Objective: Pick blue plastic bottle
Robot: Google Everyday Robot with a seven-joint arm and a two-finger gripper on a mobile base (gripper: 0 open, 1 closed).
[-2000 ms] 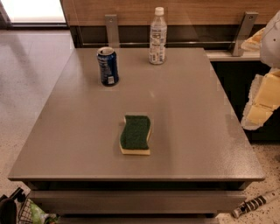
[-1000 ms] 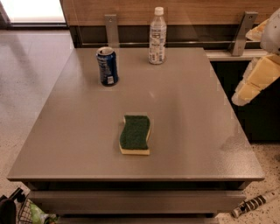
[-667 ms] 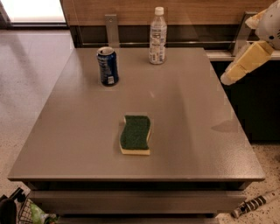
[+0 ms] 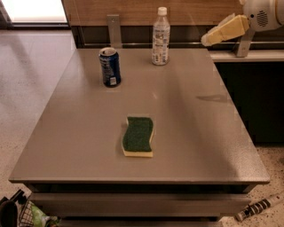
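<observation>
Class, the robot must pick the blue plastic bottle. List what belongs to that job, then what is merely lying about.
Belongs: blue plastic bottle, upright at the far edge of the table; tool, in the air at upper right, apart from it.
Lying about: dark blue can; green sponge, mid-table.

Grey table; wood-panel wall behind; pale speckled floor left; bright patch top left.

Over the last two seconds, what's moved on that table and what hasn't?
The hand moved toward the wall along the right edge of the table and swung left. It now hangs over the far right corner, pointing toward the bottle but well apart from it. Nothing was taken hold of or let go. The bottle, the can and the sponge stayed put.
</observation>
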